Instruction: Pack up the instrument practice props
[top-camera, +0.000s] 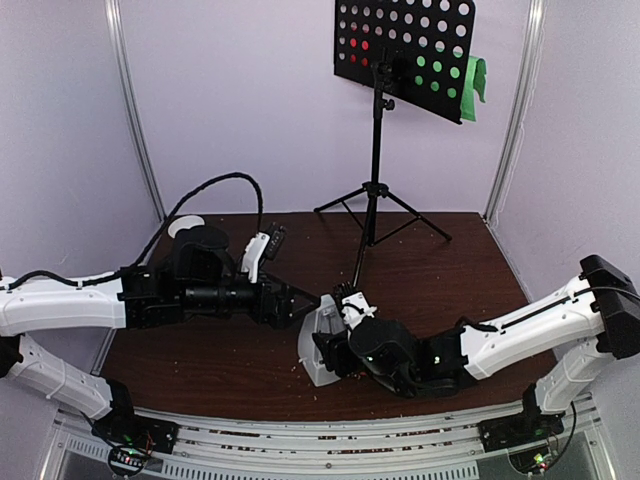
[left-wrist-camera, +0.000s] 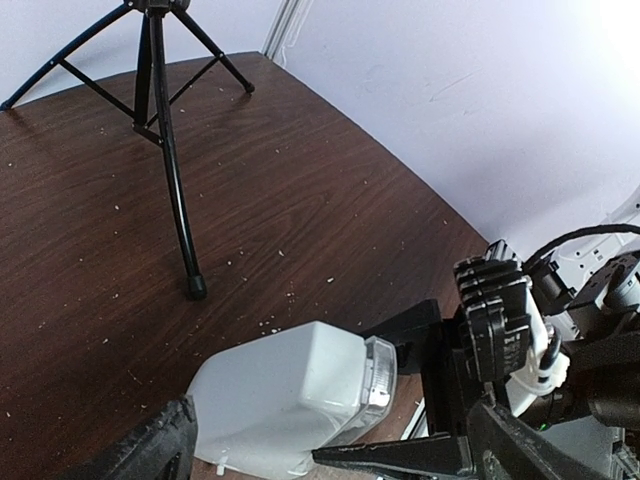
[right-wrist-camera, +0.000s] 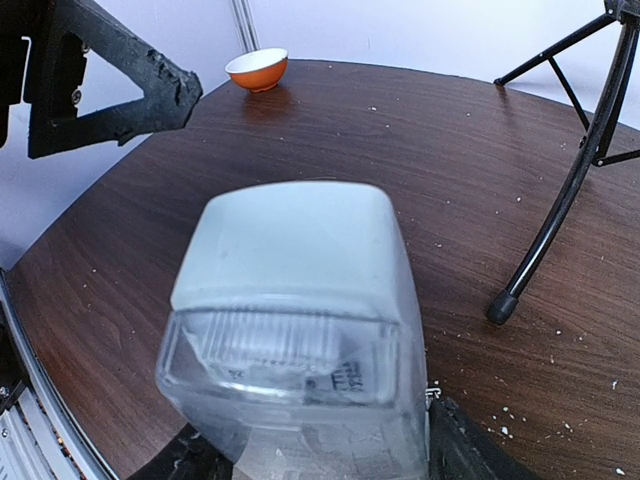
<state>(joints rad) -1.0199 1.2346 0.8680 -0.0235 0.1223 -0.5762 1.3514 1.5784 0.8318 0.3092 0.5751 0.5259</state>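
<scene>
The white metronome (top-camera: 318, 345) with its clear cover (right-wrist-camera: 290, 350) stands on the brown table near the front middle. My right gripper (right-wrist-camera: 310, 455) has a finger pressed against each side of its base and is shut on it. My left gripper (top-camera: 303, 303) hangs open just left of the metronome (left-wrist-camera: 285, 390), whose top lies beyond the spread fingers (left-wrist-camera: 400, 458) without touching them. At the back stands the black music stand (top-camera: 376, 190) on its tripod. A red page (top-camera: 358, 45) and a green page (top-camera: 476, 80) show through and beside its perforated desk (top-camera: 405, 30).
A small orange-and-white bowl (right-wrist-camera: 257, 68) sits at the table's back left (top-camera: 186, 225). One tripod leg's foot (left-wrist-camera: 196, 287) rests on the table just behind the metronome. White crumbs are scattered over the wood. Walls close in the back and sides.
</scene>
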